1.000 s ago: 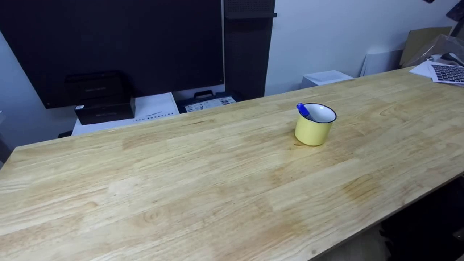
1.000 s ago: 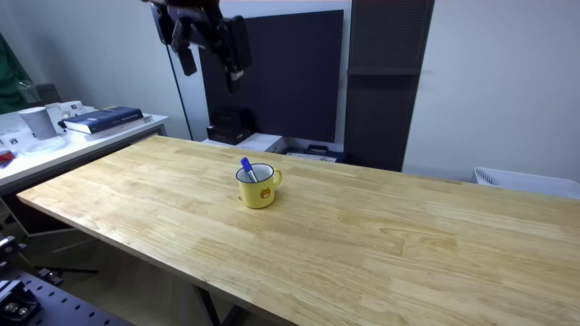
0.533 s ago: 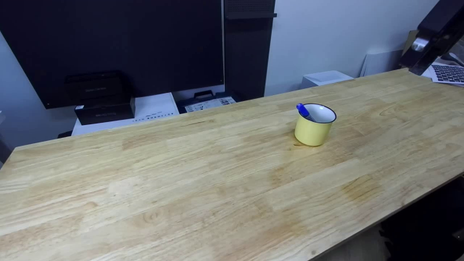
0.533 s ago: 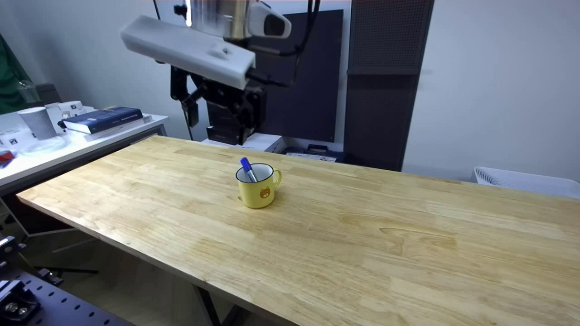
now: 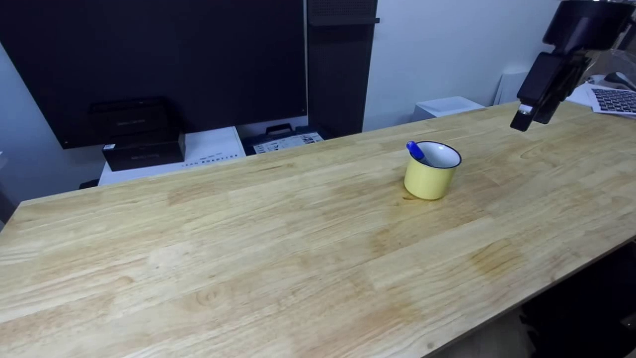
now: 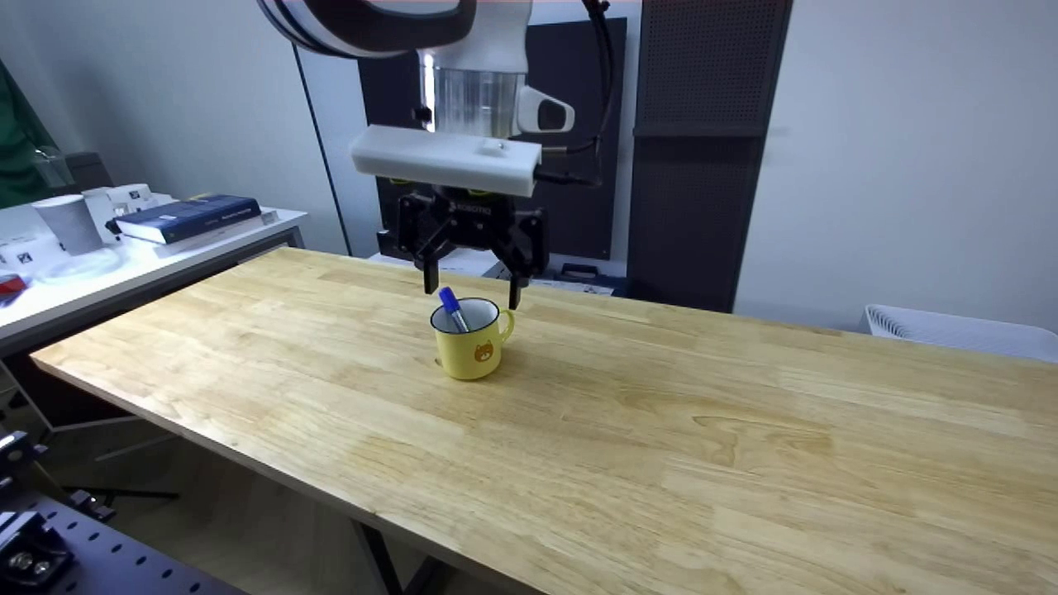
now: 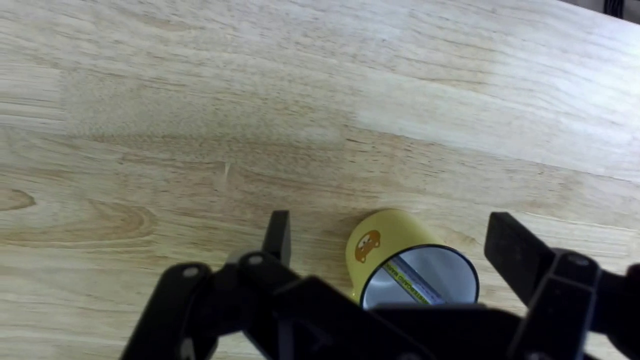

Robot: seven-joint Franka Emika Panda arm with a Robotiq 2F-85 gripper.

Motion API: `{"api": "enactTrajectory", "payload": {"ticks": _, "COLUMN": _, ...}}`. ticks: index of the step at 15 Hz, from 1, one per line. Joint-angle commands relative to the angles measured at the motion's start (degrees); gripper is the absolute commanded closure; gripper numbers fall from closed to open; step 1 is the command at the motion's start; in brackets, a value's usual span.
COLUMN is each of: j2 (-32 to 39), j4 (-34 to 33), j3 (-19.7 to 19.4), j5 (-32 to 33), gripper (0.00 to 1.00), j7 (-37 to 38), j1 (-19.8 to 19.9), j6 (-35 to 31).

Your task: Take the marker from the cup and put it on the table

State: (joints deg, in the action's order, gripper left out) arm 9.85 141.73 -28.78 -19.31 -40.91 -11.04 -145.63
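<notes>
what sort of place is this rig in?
Probably a robotics lab or similar tech workspace, judging by the robot arm, the dark pegboard and the keyboard.

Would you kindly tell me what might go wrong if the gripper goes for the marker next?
First, the open gripper spreads past both sides of the cup in the wrist view, so closing low might clamp or bump the cup instead. Second, the marker leans, with only a short stretch poking out in both exterior views, so a high grip could slip.
</notes>
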Motion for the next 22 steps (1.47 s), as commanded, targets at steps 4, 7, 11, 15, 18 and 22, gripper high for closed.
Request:
{"api": "enactTrajectory", "payload": {"ticks": 4, "j2": 5.07, "j4": -3.54, "j3": 12.55, "j5": 11.86, "gripper": 0.0, "j7": 7.19, "j1": 12.55, "j6": -4.46}}
{"api": "enactTrajectory", "payload": {"ticks": 7, "j2": 11.05, "j4": -8.2, "j3": 14.21, "j5": 23.34, "gripper": 0.0, "j7": 13.16, "j1": 14.68, "j6": -8.36}}
{"api": "enactTrajectory", "payload": {"ticks": 11, "j2": 16.9, "j4": -16.5, "j3": 17.7, "j5": 30.02, "gripper": 0.0, "j7": 15.63, "j1": 16.91, "j6": -9.17}}
{"api": "enactTrajectory", "payload": {"ticks": 15, "j2": 17.9, "j4": -23.01, "j3": 25.22, "j5": 26.72, "gripper": 0.0, "j7": 11.83, "j1": 20.94, "j6": -8.45}}
{"api": "enactTrajectory", "payload": {"ticks": 18, "j2": 16.67, "j4": -25.45, "j3": 31.76, "j5": 20.59, "gripper": 0.0, "j7": 8.44, "j1": 25.13, "j6": -7.66}}
{"api": "enactTrajectory", "payload": {"ticks": 22, "j2": 16.74, "j4": -24.81, "j3": 31.18, "j5": 21.64, "gripper": 0.0, "j7": 9.49, "j1": 24.24, "j6": -8.65}}
